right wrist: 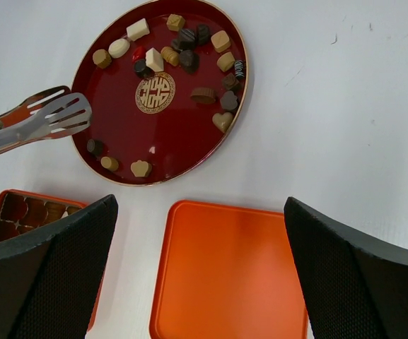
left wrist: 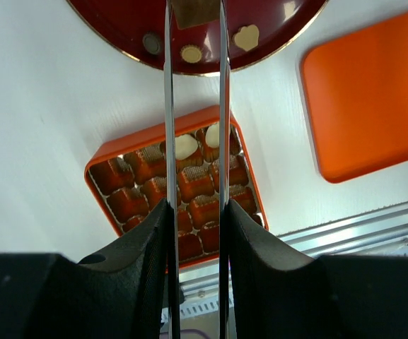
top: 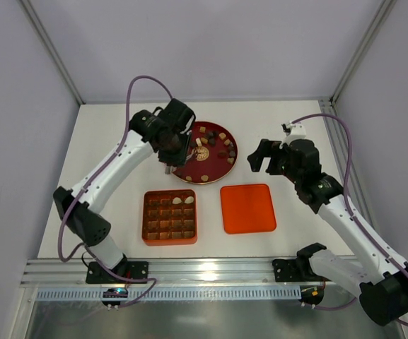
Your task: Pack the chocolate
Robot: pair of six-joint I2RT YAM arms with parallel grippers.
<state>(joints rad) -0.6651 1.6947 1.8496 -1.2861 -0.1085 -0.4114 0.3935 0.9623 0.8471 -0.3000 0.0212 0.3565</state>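
from the top view both arms are seen over a white table [top: 112, 141]; a round red plate [top: 189, 173] lies at the far middle, an orange gridded box [top: 146, 219] nearer, and a flat orange lid [top: 247, 207] just beside the box on its right, not touching it; the chocolate [right wrist: 188, 60] is mostly gathered on the plate, dark brown, light brown and cream-white pieces scattered along its far and near rim, which only the right wrist view shows piece by piece; the left fingers [left wrist: 143, 261] are clamped on a pair of metal tongs [right wrist: 41, 123], whose thin blades are seen edge-on in the left wrist view, running out over the box to the plate; the slotted tips are shown only by the right wrist view, slightly apart at the plate's left rim; a light brown patch is seen between the blade ends in the left wrist view, but whether it is a piece cannot be told; two cream-white pieces [left wrist: 184, 146] are seen in far-row cells of the box, clearest from the left wrist; the right fingers [right wrist: 55, 261] are spread wide apart with nothing between them, held above the bare table to the right of the plate
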